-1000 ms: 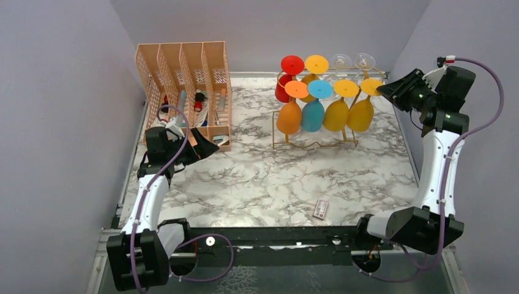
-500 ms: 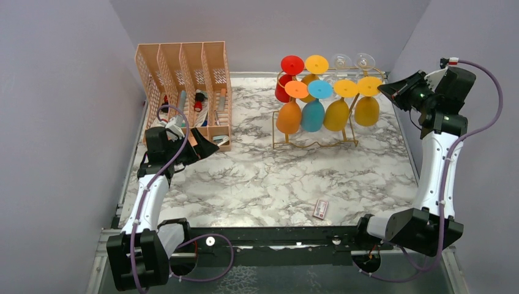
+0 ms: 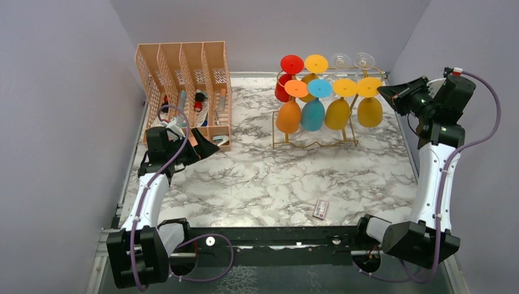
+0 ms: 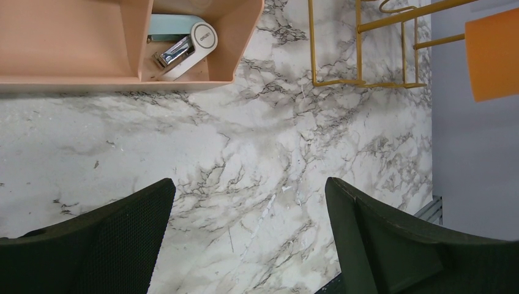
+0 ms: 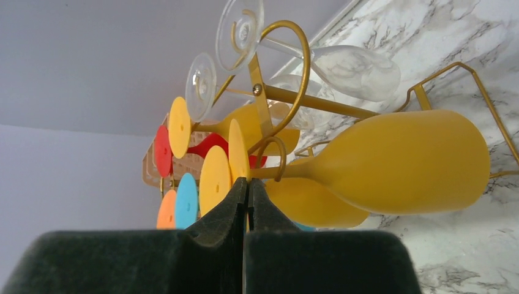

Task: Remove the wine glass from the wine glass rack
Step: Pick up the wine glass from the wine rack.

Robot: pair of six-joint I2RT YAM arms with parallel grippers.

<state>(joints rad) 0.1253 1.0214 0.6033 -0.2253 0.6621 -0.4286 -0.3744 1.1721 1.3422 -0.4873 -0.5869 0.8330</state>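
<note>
The right gripper (image 5: 246, 191) is pressed fully closed, its two black foam fingers meeting on the lower edge of the thin round foot of the mustard-yellow plastic wine glass (image 5: 398, 162), so far as the wrist view shows. That glass hangs bowl-down at the 3 o'clock end of the front row of the gold wire wine glass rack (image 3: 313, 145), which stands at about 1 o'clock on the white marble-patterned table (image 3: 275, 184). Its stem passes through a small curled loop hook (image 5: 284, 160), so I judge it not yet free of the rack.

The hold is a narrow pinch on a slick disc edge. A pull that is off the line of the hook could let the foot slide out of the pads and the glass swing or drop. If the stem snags in the curl, the light rack may be dragged or tipped toward 3 o'clock, shaking the second yellow glass (image 3: 337, 114) just beside it and the clear glasses (image 5: 355, 70) behind.

At 9 o'clock the left gripper (image 4: 248, 184) hovers with jaws wide apart and nothing between them, beside the peach plastic lattice file organiser (image 3: 183, 67).
</note>
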